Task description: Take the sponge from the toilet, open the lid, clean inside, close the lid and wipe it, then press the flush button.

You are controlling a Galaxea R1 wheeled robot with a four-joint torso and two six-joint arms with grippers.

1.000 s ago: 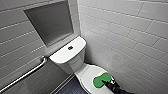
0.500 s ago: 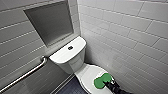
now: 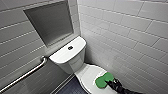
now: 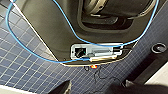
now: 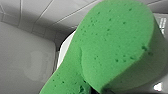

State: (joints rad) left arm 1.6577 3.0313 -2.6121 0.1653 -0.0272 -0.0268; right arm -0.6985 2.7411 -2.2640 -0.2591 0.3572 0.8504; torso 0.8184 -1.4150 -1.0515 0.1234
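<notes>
Comparing with half a second ago: next to no change. Same framing of the toilet (image 3: 67, 53), same dark flush button (image 3: 70, 47) mid-tank, same grab rail (image 3: 25, 72) on the tiled wall (image 3: 125, 37). Possibly a slight slide of the sponge (image 3: 103, 80) across the closed lid (image 3: 86, 73), too small to be sure of.

Lying flat on the front of the lid, on the side nearer the wall, green against white. Gripped at its narrow waist by the right gripper (image 3: 110, 82), fingers closed on the foam, with a lobe of the sponge out to either side of them. Showing large and close at the right wrist, sponge (image 5: 112, 45) creased near its waist; fingers themselves not made out there.

Seen at the left wrist: dark blue tiled floor (image 4: 22, 57) and a looping blue cable (image 4: 30, 52).
</notes>
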